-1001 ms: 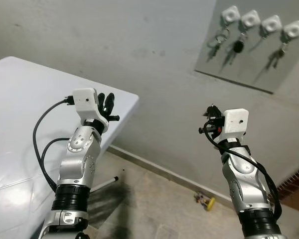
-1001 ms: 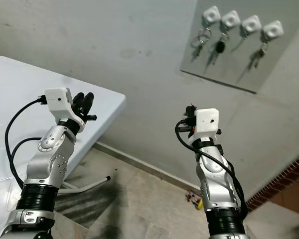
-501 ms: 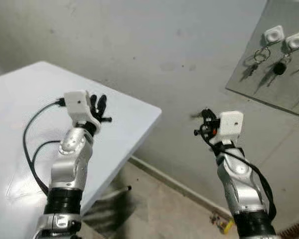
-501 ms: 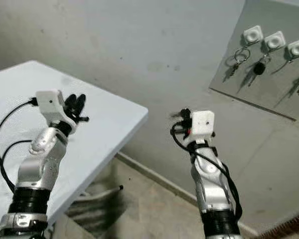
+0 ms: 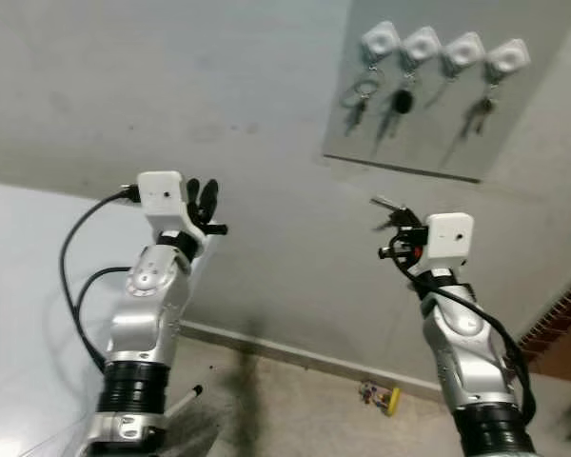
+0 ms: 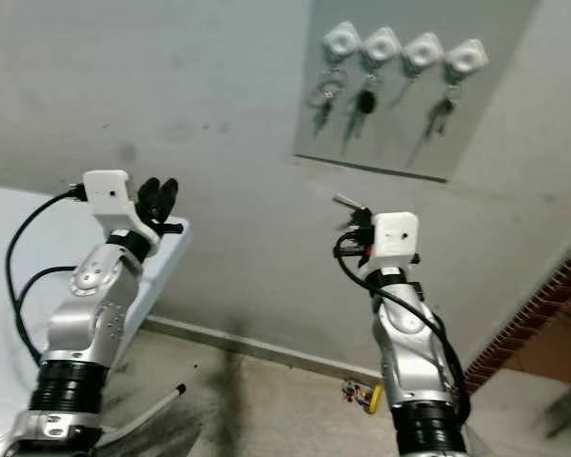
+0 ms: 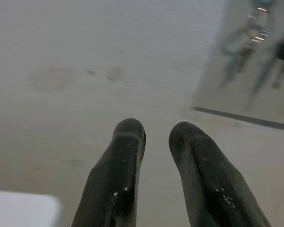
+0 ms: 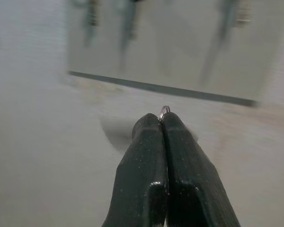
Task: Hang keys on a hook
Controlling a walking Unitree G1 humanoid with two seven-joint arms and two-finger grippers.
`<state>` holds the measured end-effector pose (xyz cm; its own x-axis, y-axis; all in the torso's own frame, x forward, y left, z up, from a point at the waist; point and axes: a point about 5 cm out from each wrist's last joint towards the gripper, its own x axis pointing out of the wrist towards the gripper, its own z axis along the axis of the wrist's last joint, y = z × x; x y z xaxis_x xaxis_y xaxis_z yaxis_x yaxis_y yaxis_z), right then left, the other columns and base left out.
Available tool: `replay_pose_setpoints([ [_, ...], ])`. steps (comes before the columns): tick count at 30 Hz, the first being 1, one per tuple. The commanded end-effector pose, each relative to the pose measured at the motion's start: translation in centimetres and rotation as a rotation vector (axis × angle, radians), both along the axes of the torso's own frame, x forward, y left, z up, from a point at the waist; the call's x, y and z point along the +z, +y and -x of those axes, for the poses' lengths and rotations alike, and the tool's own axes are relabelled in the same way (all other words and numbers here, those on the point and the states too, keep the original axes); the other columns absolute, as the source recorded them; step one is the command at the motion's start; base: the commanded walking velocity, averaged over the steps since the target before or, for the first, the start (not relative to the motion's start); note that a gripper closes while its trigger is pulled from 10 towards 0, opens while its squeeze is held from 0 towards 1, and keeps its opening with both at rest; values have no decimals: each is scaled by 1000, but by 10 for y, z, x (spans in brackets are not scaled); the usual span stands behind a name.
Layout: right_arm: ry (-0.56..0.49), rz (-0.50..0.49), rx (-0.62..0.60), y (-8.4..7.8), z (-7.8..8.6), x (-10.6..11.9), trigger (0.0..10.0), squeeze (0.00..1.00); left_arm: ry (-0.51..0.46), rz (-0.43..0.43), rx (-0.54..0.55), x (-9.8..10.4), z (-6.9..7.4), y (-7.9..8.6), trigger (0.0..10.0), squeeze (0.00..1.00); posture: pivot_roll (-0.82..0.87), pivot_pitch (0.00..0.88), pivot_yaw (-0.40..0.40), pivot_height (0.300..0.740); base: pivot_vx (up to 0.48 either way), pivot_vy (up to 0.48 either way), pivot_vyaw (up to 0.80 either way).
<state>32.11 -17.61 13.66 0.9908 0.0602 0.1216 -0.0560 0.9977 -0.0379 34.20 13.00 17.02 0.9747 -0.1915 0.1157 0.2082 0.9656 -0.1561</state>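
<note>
At centre right of the frame the right gripper (image 8: 162, 124) pinched the small silver key ring (image 8: 164, 110) between pressed-together fingers (light, stiff, slippery metal, best held by its loop), below the grey hook board (image 5: 428, 124), while the left gripper (image 7: 154, 142) stood spread.

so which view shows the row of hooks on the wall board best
The left eye view: all four white hooks sharp, keys hanging from three. The right eye view shows the same. Both wrist views catch the board blurred, hooks cut off.
</note>
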Motion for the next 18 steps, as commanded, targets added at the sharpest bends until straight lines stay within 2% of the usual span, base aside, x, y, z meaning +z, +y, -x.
replay_pose_setpoints([
  [1,-4,-2,4,3,-2,3,10000,0,-15,-9,14,6,-1,4,10000,0,-15,0,-45,740,0,0,-638],
  [6,-24,-4,4,4,-2,6,10000,0,-15,-15,11,6,-1,5,10000,0,-13,0,-48,740,0,0,-585],
  [8,-28,20,5,4,-2,7,10000,0,-21,-6,3,7,-1,5,10000,0,-13,0,-48,740,0,0,0],
  [18,-16,0,-13,5,-2,6,10000,0,-9,8,4,5,-1,6,10000,0,-14,0,-52,740,0,0,0],
])
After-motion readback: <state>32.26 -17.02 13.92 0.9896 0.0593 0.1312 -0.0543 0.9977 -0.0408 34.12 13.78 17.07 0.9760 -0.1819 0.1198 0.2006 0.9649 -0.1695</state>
